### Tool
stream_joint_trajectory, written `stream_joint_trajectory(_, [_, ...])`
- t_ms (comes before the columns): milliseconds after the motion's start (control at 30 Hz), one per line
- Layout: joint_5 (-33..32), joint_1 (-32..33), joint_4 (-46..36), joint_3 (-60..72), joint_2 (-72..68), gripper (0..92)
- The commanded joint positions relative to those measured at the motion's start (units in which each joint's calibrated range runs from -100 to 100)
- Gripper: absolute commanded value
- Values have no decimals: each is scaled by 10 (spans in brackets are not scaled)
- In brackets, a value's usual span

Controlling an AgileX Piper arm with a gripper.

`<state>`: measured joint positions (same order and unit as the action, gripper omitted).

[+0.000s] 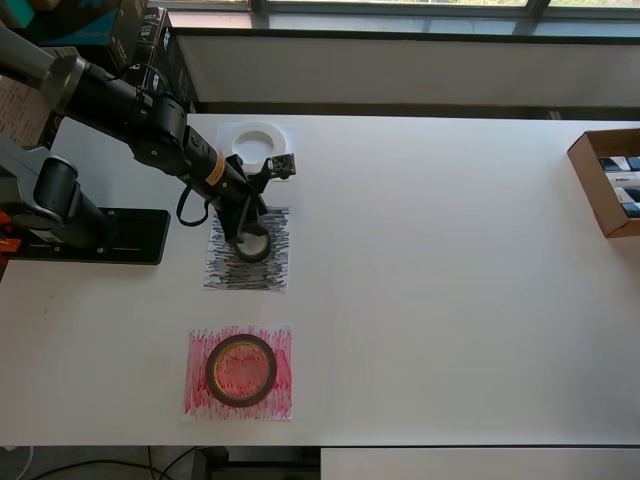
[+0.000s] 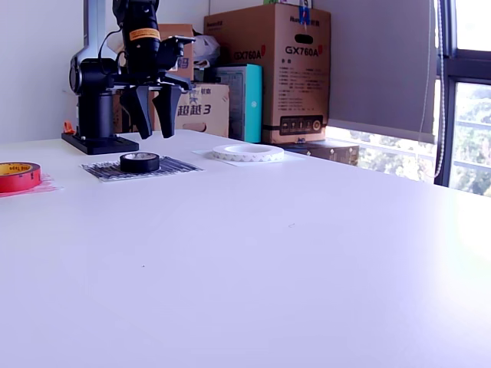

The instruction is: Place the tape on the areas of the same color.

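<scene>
fingers (image 2: 154, 115) spread, empty, above black roll (image 2: 140, 162) | roll seemingly on black area (image 2: 176, 166) | lift straight, clear

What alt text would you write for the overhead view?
Seen from above, an open gripper hovers over a black roll lying on a black-streaked paper. A white ring lies on white paper and a red ring on red-streaked paper, on a white table.

Storeroom-like lab: stacked cardboard boxes (image 2: 268, 73)
</scene>
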<state>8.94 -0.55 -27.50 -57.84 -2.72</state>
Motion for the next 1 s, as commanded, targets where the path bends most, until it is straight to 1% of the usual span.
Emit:
stream_joint_trajectory(0, [-4,-1,3,45,32,471])
stream_joint_trajectory(300, [2,-13,2,188,60,470])
stream_joint_trajectory(433, [4,-16,2,232,101,470])
stream_joint_trajectory(533, [36,-7,2,228,140,470])
stream_joint_trajectory(600, [54,11,2,222,176,470])
stream_joint_trajectory(833, [82,78,3,164,315,470])
stream_joint_trajectory(967, [102,102,9,110,392,470])
